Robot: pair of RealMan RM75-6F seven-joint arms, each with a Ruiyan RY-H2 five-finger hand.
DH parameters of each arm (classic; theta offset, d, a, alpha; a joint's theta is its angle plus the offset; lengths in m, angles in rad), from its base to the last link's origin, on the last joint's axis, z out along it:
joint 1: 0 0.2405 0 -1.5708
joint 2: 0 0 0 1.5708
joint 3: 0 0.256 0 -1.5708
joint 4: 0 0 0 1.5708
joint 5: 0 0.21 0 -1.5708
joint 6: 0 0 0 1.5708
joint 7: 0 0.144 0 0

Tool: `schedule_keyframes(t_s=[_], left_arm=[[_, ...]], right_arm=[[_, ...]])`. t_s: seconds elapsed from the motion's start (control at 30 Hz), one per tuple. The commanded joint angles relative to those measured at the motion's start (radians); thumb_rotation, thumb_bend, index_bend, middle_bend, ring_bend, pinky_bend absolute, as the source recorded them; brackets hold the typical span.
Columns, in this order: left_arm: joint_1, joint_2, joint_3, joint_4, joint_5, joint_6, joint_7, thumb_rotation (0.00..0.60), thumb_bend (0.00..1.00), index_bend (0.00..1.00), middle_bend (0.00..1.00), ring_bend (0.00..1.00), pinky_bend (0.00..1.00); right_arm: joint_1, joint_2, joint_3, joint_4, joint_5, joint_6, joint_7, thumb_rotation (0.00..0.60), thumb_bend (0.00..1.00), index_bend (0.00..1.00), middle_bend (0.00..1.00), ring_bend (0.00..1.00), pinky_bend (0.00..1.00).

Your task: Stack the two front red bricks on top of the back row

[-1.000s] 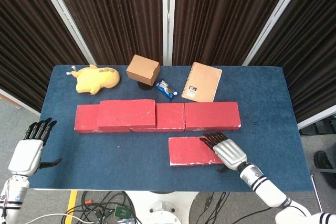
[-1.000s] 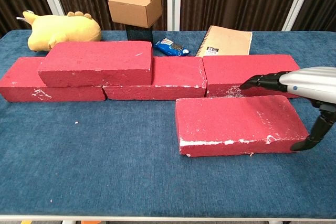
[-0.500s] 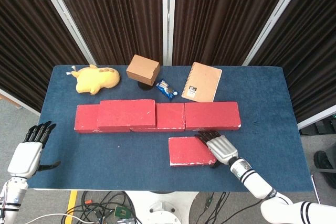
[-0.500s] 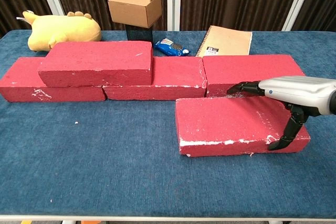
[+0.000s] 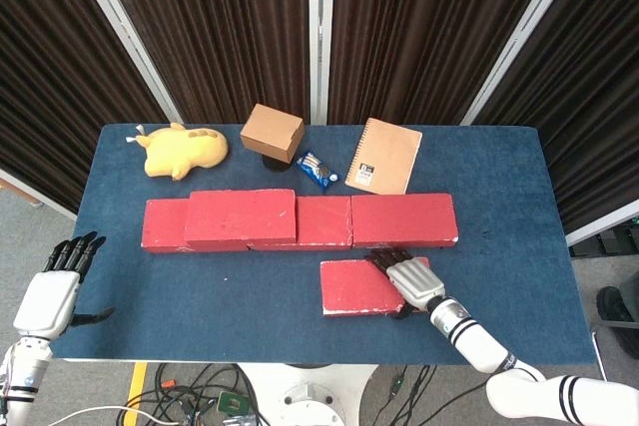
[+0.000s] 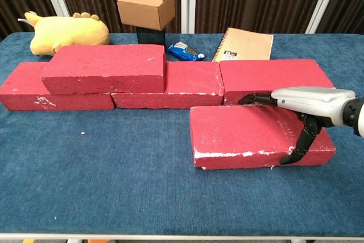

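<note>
Lying flat across the front brick [image 6: 244,134], right hand [image 6: 301,102] thumb hooking its near edge

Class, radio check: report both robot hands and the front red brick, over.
Right robot hand straddling flat red front brick, thumb at near edge. Left robot hand open, off table. Brick not lifted; stacked red brick on back row.

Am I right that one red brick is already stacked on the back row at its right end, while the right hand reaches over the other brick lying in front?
Not quite: the stacked brick sits toward the left end of the back row, not the right, as the chest view shows. The rest holds: the right hand reaches over the front brick lying on the table.
</note>
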Motion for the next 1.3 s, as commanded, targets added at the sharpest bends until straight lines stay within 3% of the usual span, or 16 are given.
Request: schedule_keyframes(t_s=[0.03, 0.17, 0.53, 0.83, 1.03, 1.3], left_arm=[[0.001, 0.0, -0.002, 0.002, -0.002, -0.008, -0.001, 0.6, 0.0, 0.0, 0.0, 0.0, 0.0], [0.003, -0.002, -0.007, 0.005, -0.006, -0.017, -0.001, 0.6, 0.0, 0.0, 0.0, 0.0, 0.0], [0.01, -0.004, -0.016, 0.009, -0.004, -0.027, -0.005, 0.6, 0.0, 0.0, 0.0, 0.0, 0.0], [0.016, 0.002, -0.019, 0.001, 0.006, -0.029, -0.009, 0.6, 0.0, 0.0, 0.0, 0.0, 0.0], [0.017, 0.011, -0.024, -0.008, 0.015, -0.029, -0.013, 0.6, 0.0, 0.0, 0.0, 0.0, 0.0], [0.023, 0.025, -0.028, -0.01, 0.011, -0.032, -0.033, 0.6, 0.0, 0.0, 0.0, 0.0, 0.0]], right_arm=[[-0.002, -0.003, -0.002, 0.004, -0.011, 0.005, 0.03, 0.6, 0.0, 0.0, 0.15, 0.04, 0.0], [0.003, 0.0, -0.004, 0.013, -0.018, -0.001, 0.058, 0.6, 0.0, 0.0, 0.22, 0.11, 0.0], [0.004, 0.001, -0.017, 0.01, -0.04, 0.021, 0.082, 0.6, 0.0, 0.0, 0.25, 0.15, 0.0], [-0.018, 0.078, -0.014, -0.061, -0.12, 0.074, 0.165, 0.6, 0.03, 0.0, 0.29, 0.16, 0.0], [-0.012, 0.156, 0.022, -0.102, -0.155, 0.115, 0.178, 0.6, 0.04, 0.0, 0.27, 0.16, 0.0], [0.056, 0.2, 0.104, -0.096, -0.073, 0.092, 0.121, 0.6, 0.04, 0.0, 0.27, 0.16, 0.0]])
